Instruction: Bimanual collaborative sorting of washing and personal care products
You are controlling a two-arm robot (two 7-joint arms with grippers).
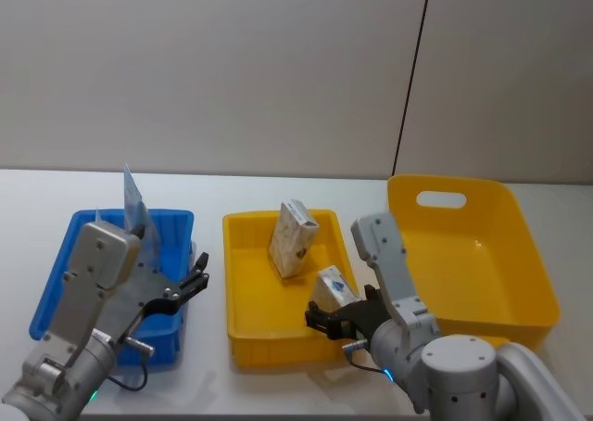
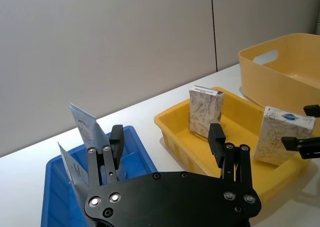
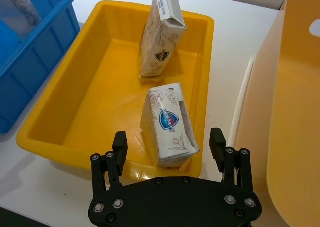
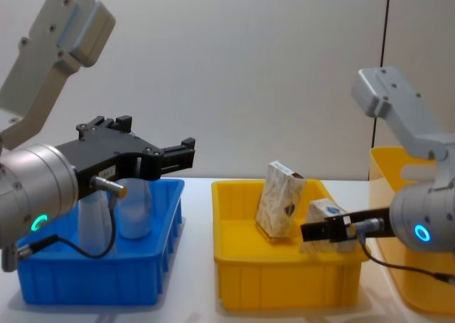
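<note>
Tubes with blue print stood in the blue bin on the left, flat ends up. The left claw hung over that bin's right side, fingers apart, holding nothing. In the middle yellow tray, one beige carton leaned at the back. A second carton sat tilted at the front, with a blue shield mark whose words were too small to read. The right claw was beside it, fingers wide apart. A big yellow bin stood on the right.

A white surface carries three containers in a row: a blue bin at left, a shallow yellow tray midway, a deeper yellow tub at right.
</note>
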